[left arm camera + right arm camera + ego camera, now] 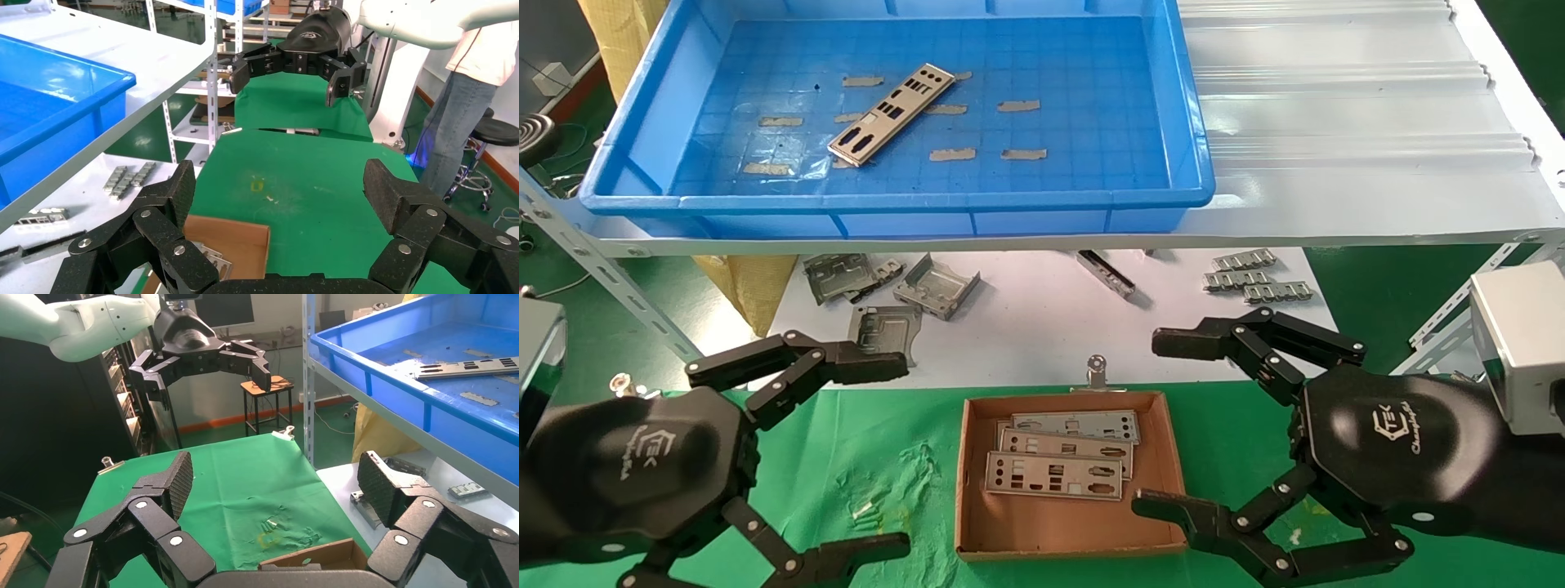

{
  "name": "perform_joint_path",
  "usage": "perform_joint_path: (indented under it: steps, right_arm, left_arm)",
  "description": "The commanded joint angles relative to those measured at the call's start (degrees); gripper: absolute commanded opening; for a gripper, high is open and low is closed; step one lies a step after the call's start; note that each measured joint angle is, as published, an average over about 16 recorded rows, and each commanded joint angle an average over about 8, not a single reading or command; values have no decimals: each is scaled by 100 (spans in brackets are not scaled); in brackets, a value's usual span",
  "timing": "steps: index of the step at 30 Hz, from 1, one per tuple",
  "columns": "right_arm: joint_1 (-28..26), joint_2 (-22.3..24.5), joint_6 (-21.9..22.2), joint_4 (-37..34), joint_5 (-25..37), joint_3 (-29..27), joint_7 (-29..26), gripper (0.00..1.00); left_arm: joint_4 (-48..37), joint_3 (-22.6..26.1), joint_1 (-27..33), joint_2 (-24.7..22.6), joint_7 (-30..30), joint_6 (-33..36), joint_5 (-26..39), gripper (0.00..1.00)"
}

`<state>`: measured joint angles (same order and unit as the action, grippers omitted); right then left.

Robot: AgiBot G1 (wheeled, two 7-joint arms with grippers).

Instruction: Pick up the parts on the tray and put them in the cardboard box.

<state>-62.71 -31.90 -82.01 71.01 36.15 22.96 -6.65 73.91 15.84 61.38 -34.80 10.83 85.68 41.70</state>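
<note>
A green cloth (862,457) is covering the worktable, wrinkling in places, with a metal clip (1097,371) gripping its far edge. Beyond the cloth, a white shelf (1336,122) is standing on perforated steel posts (212,79) above a lower white surface. Past the cloth's far corner, a wooden stool (266,392) is sitting against a pale wall. A person in jeans (456,122) is standing beside a black stool (496,131).
</note>
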Motion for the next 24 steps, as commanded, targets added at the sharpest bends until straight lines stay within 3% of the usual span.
perform_joint_path:
  steps: [1,24]
  right_arm:
    - [0,0,0,0,0,0,0,100]
    - [0,0,0,0,0,0,0,100]
  left_arm:
    - [-9,5,5,-6,-3,0,4,100]
    - [-42,20,19,-25,-13,0,19,100]
